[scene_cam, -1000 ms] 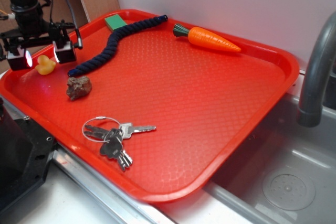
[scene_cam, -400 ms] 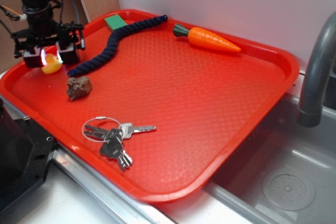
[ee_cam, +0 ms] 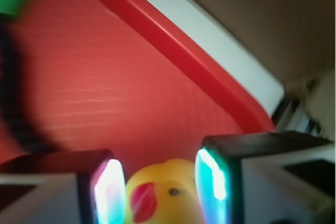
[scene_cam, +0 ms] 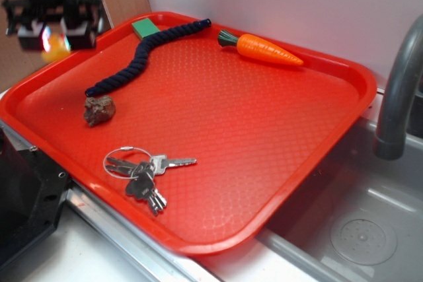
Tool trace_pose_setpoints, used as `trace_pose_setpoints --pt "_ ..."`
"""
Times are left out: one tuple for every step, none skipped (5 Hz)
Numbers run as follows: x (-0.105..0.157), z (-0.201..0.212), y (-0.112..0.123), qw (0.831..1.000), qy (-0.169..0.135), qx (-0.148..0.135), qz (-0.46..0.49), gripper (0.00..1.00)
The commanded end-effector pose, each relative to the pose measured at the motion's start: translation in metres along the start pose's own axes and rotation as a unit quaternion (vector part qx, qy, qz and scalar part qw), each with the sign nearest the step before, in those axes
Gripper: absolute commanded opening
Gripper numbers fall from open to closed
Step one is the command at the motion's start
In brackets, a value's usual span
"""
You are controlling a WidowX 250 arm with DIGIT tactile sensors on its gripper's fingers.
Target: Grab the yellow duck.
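Note:
The yellow duck (scene_cam: 56,49) hangs in the air above the far left corner of the red tray (scene_cam: 344,77), pinched between the two lit pads of my gripper (scene_cam: 54,36). In the wrist view the yellow duck (ee_cam: 165,195) fills the gap of the gripper (ee_cam: 163,192), its red beak facing the camera and a pad pressed to each side. The tray surface lies well below it.
On the tray lie a brown rock (scene_cam: 99,110), a dark blue rope (scene_cam: 142,51), a green block (scene_cam: 145,28), an orange toy carrot (scene_cam: 264,49) and a bunch of keys (scene_cam: 142,173). A sink and grey faucet (scene_cam: 396,90) are at the right.
The gripper closed on the duck at tray level, then rose and moved back, lifting the duck off the tray.

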State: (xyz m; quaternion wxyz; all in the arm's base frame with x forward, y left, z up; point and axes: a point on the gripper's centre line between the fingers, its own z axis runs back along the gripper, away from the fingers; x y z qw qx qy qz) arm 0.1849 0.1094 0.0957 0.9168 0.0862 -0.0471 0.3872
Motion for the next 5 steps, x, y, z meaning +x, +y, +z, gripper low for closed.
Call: trace_pose_setpoints --pt "0.002 0.080 -0.045 0.979 -0.025 -0.061 -0.194 0.00" --pt "-0.005 0.130 -0.084 0.949 -0.047 -0.057 -0.308 0.00" --pt "-0.018 0.172 -0.098 0.930 -0.073 -0.065 -0.355 0.00" --pt "-0.037 0.197 -0.104 0.920 -0.073 -0.076 -0.378 0.00" --pt "-0.044 0.195 -0.099 0.920 -0.064 -0.081 -0.378 0.00"
